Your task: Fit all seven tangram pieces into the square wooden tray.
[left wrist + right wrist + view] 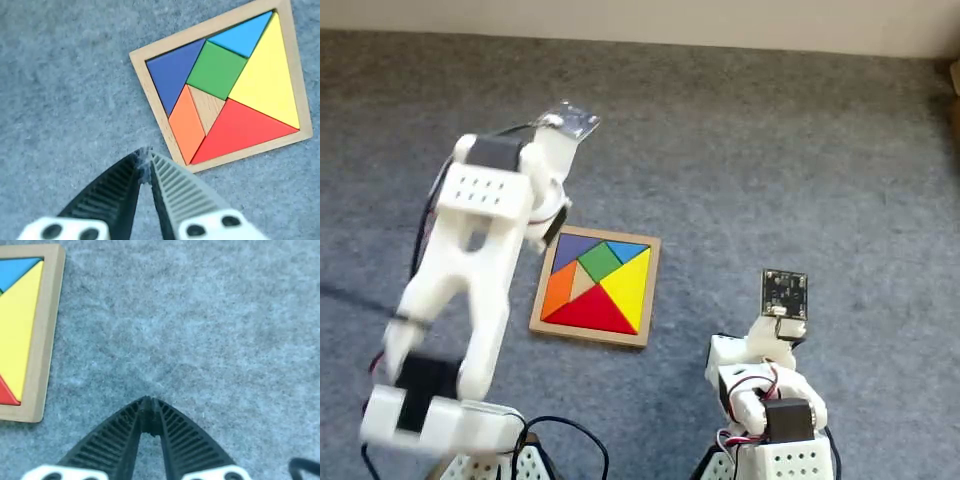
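Observation:
The square wooden tray point(649, 295) lies on the grey carpet between the two arms. Several flat pieces fill it edge to edge: a dark blue triangle point(172, 70), green square point(217, 67), light blue triangle point(242, 35), yellow triangle point(267, 82), red triangle point(242, 130), orange parallelogram point(186, 125) and a small wood-coloured triangle point(207, 107). My left gripper point(145, 161) is shut and empty, hovering just off the tray's corner by the orange piece. My right gripper point(150, 409) is shut and empty over bare carpet, beside the tray's yellow side point(17, 325).
Grey carpet point(800, 170) spreads all around the tray. The left arm point(470, 260) stretches up along the tray's left side. The right arm point(770, 395) sits folded near the front edge. A pale wall strip runs along the back.

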{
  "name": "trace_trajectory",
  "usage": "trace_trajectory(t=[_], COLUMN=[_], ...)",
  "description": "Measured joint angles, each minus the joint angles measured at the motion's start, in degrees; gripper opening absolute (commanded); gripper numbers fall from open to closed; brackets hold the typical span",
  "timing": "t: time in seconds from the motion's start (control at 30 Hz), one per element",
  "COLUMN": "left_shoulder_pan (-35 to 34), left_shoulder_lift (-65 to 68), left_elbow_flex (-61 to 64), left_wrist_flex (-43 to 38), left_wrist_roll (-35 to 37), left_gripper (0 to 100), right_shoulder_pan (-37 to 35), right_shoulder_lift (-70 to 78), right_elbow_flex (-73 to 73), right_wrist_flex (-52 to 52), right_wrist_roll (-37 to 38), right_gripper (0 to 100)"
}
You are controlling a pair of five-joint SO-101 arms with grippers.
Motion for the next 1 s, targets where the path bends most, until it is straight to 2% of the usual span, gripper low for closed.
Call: trace_trajectory(t=[0.13, 0.3, 0.47, 0.73, 1.0], left_shoulder_pan=[0.00, -0.62, -4.48, -10.55, -11.60], left_shoulder_lift=[-14.24, -27.25, -35.87, -50.37, -61.98], left_elbow_flex=[12.48, 23.82, 29.54, 44.22, 57.85], left_wrist_flex=[-4.31, -5.63, -6.59, -13.45, -18.55], left_wrist_roll=[0.00, -0.09, -0.09, -0.09, -0.09], left_gripper=[1, 1, 1, 1, 1], right_shoulder_pan=[0.00, 0.00, 0.00, 0.00, 0.00], right_shoulder_lift=[0.00, 0.00, 0.00, 0.00, 0.00], right_elbow_flex=[0.00, 0.00, 0.00, 0.00, 0.00], right_wrist_flex=[0.00, 0.00, 0.00, -1.32, -1.67], right_wrist_roll=[0.00, 0.00, 0.00, 0.00, 0.00], right_gripper=[0.4, 0.4, 0.4, 0.4, 0.4])
